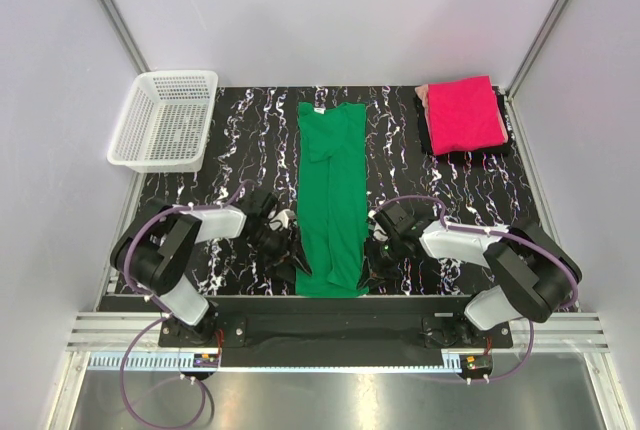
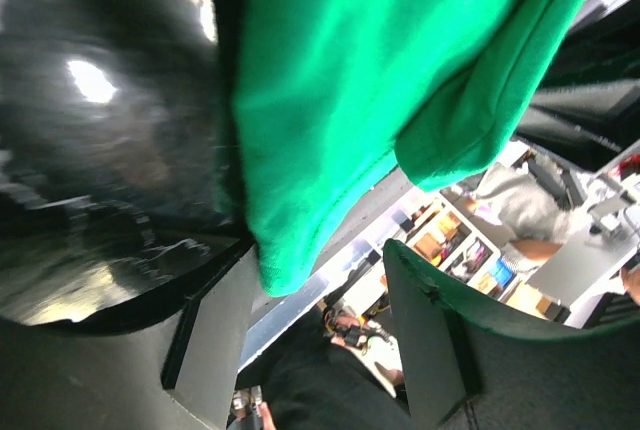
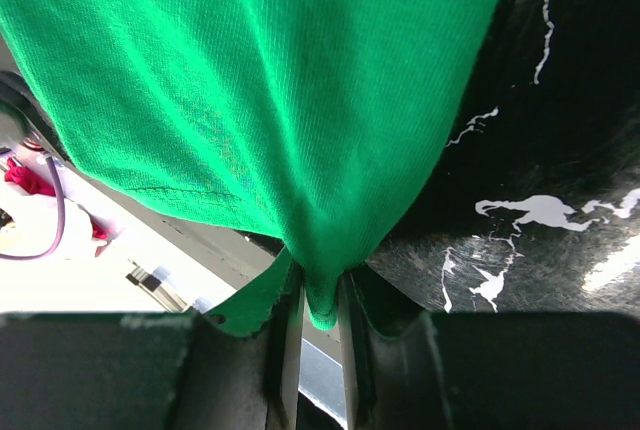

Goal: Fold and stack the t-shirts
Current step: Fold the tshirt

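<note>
Overhead, shows the green t-shirt (image 1: 333, 200) as a long strip down the middle of the table (image 1: 240, 140), hem at the near edge, left gripper (image 1: 290, 255) and right gripper (image 1: 372, 268) at its corners, pink t-shirt (image 1: 462, 113) folded far right. From the left wrist, finds jaws apart, hem corner loose, unclamped. From the right wrist, sees cloth nipped between nearly closed fingers. Likely best to match both grips first, then carry the hem evenly toward the collar.

Legible text: none is found in any view. Item noted: one small white neck label (image 1: 318, 108), set at the collar of the green t-shirt (image 1: 332, 200). Its print is too small to be read. No brand, number or sign is made out elsewhere.
</note>
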Motion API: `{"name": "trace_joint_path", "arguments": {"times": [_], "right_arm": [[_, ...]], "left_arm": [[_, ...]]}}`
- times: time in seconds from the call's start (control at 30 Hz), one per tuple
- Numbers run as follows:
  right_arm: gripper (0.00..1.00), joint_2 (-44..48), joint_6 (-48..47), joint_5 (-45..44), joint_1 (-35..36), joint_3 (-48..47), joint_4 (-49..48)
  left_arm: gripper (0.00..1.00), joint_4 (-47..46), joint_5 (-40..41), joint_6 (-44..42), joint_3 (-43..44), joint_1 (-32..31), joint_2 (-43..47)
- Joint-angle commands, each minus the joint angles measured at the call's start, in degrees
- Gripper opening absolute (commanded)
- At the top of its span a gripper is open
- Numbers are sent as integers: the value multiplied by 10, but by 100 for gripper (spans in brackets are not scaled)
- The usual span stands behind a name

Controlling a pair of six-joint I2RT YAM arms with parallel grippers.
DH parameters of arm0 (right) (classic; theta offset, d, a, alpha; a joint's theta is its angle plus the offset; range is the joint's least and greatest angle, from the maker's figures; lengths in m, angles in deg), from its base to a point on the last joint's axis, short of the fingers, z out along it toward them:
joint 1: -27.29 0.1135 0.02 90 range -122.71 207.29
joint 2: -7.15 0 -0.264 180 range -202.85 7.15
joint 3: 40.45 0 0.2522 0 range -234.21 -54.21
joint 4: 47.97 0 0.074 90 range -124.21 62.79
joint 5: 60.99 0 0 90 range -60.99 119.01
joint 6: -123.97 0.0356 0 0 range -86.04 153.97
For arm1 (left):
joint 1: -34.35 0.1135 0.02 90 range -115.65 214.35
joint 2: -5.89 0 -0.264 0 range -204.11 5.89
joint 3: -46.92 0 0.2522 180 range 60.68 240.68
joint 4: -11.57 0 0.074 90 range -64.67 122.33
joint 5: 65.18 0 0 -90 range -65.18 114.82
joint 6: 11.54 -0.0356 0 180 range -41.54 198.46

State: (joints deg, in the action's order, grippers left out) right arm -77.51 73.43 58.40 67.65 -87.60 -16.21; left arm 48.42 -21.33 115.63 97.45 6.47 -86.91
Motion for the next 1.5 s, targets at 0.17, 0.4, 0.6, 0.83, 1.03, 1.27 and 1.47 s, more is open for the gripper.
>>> {"name": "trace_joint_path", "arguments": {"times": [0.17,0.4,0.6,0.83,1.03,1.27,1.47], "right_arm": [[25,5,-17,-51,1,12,21],[25,0,-20,-54,1,10,23],[25,-9,-24,-56,0,3,21],[25,-11,-21,-54,0,-2,21],[23,-2,-13,-58,0,3,22],[0,-5,-14,-57,-1,7,23],[0,-5,-14,-51,-1,4,22]], "left_arm": [[59,14,137,-54,16,24,-39],[58,6,116,-50,-11,22,-28],[55,-13,105,-30,-27,-2,-12],[54,-30,101,-7,-12,-32,-19],[36,-34,99,-6,1,-35,-31],[2,-34,100,-6,-11,-36,-33],[0,-34,100,-7,-20,-36,-27]]}}
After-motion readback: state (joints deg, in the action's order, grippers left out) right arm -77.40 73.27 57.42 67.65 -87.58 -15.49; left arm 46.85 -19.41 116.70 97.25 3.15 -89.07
